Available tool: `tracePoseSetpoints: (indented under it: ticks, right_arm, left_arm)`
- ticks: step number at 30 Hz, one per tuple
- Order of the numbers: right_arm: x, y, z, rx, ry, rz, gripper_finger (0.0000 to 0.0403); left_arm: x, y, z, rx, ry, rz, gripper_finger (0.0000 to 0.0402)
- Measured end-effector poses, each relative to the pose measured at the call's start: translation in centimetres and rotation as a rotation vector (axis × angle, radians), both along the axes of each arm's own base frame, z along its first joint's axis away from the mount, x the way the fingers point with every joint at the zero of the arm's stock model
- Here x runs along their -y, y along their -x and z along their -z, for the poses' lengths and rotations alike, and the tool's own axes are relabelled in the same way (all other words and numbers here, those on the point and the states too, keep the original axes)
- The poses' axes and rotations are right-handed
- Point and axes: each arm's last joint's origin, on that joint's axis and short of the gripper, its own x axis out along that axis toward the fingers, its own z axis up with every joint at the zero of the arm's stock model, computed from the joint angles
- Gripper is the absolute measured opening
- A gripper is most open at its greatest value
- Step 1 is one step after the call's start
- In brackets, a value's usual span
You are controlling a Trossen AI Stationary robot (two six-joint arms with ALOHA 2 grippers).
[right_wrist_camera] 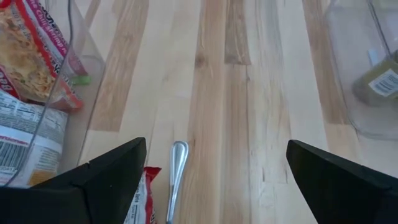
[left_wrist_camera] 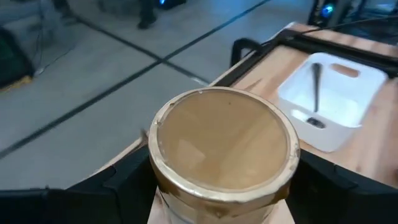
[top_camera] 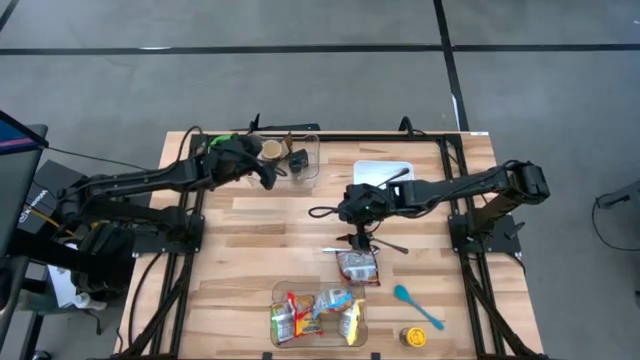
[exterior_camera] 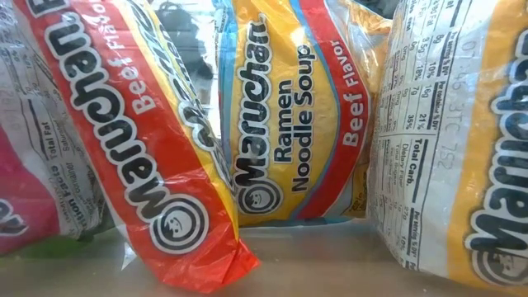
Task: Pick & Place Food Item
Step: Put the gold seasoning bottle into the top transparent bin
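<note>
At twelve o'clock on the table (top_camera: 250, 215), the left tool (top_camera: 268, 167) is gripping a gold-lidded jar (left_wrist_camera: 225, 149) above the clear bin (top_camera: 305, 172); placement is in hand; next, lowering and release. The right tool (top_camera: 360, 240) is hovering open over a ramen packet (top_camera: 357, 266), centre.

low view: ramen packets (exterior_camera: 289, 124) block table | right wrist view: spoon handle (right_wrist_camera: 176, 180) cut off

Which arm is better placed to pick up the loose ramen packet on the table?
Right. The right gripper hangs open just above the ramen packet, while the left gripper is closed around a jar at the far bin.
</note>
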Motion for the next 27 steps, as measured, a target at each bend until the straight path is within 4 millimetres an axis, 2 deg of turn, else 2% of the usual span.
tracePoseSetpoints:
  ticks: [6,13,19,27]
  right_arm:
    - [-0.3,0.0,0.0,-0.001,-0.002,-0.012,0.0382]
    - [-0.3,0.0,0.0,0.001,-0.002,-0.011,0.0382]
    - [-0.3,0.0,0.0,0.002,-0.002,-0.011,0.0382]
    - [-0.3,-0.2,-0.2,0.028,-0.001,-0.011,0.0382]
  left_arm:
    - [-1.7,0.8,1.8,0.012,0.043,-0.107,0.0281]
    - [-3.2,2.1,4.6,0.132,0.07,-0.227,0.0274]
    - [-3.3,2.7,6.4,0.197,0.057,-0.244,0.0284]
    - [-3.0,3.0,7.7,0.207,0.049,-0.296,0.0276]
